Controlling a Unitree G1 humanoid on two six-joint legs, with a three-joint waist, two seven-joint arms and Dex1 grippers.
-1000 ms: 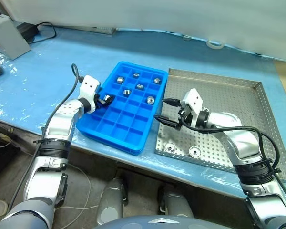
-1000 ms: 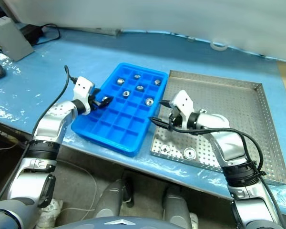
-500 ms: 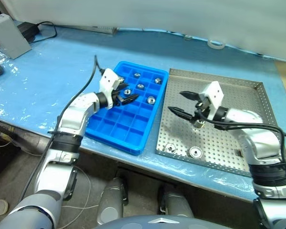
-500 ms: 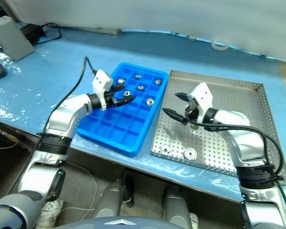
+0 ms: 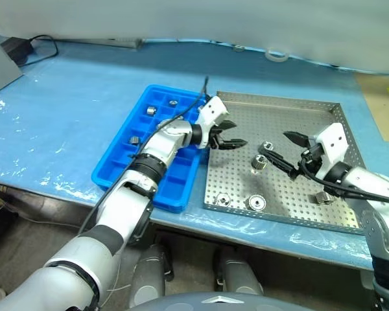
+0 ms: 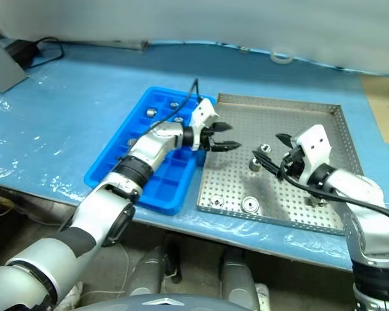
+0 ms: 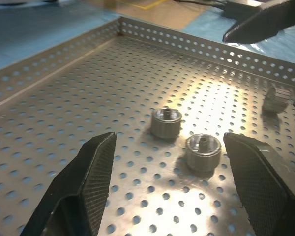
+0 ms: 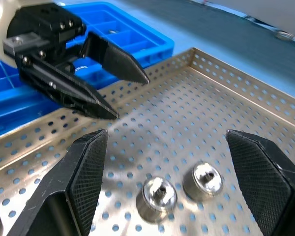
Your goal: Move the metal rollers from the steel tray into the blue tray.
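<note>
Steel tray (image 5: pixel 324 123), perforated floor, low rims, on the blue-covered tabletop (image 5: pixel 71 110); blue tray (image 5: pixel 120 165) touching its 9 o'clock side.

Item 1: metal rollers (image 5: pixel 258 163), a pair near mid-tray, standing on end with bores facing up, so neither has a long axis to line up with. One sits just beside the other, apart or barely touching; which, cannot be told. Two more lie by the near rim at about 6 o'clock (image 5: pixel 255 203), and another at about 4 o'clock of the pair (image 5: pixel 322 197), partly behind the right gripper.

Item 2: left gripper (image 5: pixel 228 134), reaching across the blue tray's corner into the steel tray, jaws partly open and empty. The pair lies at about 4 o'clock of its tips, near but clear; in the left wrist view both rollers (image 7: pixel 167 123) stand between the two fingers (image 7: pixel 91 167), ahead of them.

Item 3: right gripper (image 5: pixel 286 150), jaws partly open, empty, lower finger tip close at 3 o'clock of the pair.

Judgement: both arms are near the pair; the right looks marginally nearer, the left better lined up.

Item 4: rollers already in the blue tray's far compartments (image 5: pixel 151 111); count uncertain, the left arm covers several cells.
</note>
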